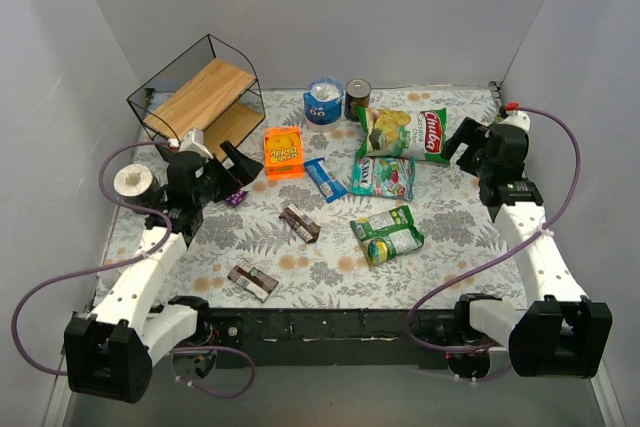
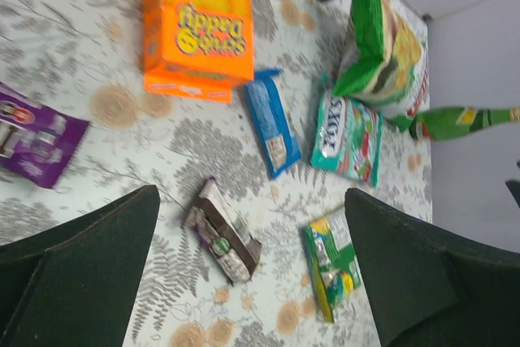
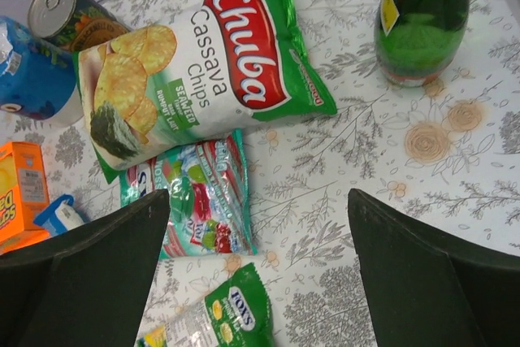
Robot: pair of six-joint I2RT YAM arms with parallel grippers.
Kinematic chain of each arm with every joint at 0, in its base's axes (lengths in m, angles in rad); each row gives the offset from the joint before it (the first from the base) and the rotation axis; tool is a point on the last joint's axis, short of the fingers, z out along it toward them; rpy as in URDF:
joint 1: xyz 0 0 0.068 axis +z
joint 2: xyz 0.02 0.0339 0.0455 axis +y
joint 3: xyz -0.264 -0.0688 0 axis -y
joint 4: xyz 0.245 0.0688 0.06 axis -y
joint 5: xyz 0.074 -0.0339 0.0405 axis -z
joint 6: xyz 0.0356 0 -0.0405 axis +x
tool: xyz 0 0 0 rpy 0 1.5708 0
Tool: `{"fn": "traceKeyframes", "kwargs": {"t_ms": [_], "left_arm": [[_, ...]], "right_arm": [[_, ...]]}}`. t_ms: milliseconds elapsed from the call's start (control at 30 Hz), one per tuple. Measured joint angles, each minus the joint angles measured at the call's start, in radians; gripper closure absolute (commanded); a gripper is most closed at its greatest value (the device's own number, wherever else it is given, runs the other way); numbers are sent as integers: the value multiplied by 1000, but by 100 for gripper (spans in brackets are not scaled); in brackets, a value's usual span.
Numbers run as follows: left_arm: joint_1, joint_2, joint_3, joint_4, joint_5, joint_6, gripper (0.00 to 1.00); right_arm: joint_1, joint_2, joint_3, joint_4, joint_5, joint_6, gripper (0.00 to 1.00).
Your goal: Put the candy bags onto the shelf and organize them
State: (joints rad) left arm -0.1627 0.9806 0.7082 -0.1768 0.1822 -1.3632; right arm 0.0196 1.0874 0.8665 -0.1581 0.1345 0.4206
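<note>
both of my hands are empty. my left gripper [image 2: 249,194] hangs with its jaws spread wide over the 9 o'clock side of the table [image 1: 460,227]. my right gripper [image 3: 258,197] stands just as wide apart at 2 o'clock, holding nothing.

reading the table from above with 12 at the far wall, the shelf [image 1: 200,97] stands in the 10 o'clock corner, and its boards look bare. the candy bags [image 1: 325,179] all lie flat on the table:

- a purple pouch [image 1: 236,198] at 9, nearest my left gripper
- a brown bar [image 1: 299,223] just toward 7 from the middle
- a second brown bar [image 1: 253,279] at 7 by the front edge
- a blue wrapper [image 2: 272,123] dead centre
- a teal pouch [image 1: 383,178] at 3
- a green pouch [image 1: 387,235] at 5

i judge them all light, thin and glossy, likely to slide or crumple rather than resist. lying flat, they give me little to pinch. i'd come down across the narrow width or catch a crimped end seam. the brown bars look stiffest and should lift cleanly, while the pouches will probably sag from the grip. the purple one seems my easiest first take.
</note>
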Motion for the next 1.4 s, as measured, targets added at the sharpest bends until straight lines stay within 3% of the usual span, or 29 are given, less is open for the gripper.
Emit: {"fn": "traceKeyframes", "kwargs": {"t_ms": [300,633,800,1133,1400], "left_arm": [[-235,166,27,-2,-20,-108,2],[-324,425,206,2,-140,-73,22],[-377,450,235,-113,-249,-167,27],[-417,349,104,-264,-342,-359,48],[-422,372,-63,-119,-313,-377,44]], "right_arm": [[0,87,61,-135,-120,86,12],[0,102,61,-173,-189,106,16],[0,104,61,-192,-220,107,16],[0,105,51,-217,-267,126,19],[0,108,37,-240,-276,124,19]]}}
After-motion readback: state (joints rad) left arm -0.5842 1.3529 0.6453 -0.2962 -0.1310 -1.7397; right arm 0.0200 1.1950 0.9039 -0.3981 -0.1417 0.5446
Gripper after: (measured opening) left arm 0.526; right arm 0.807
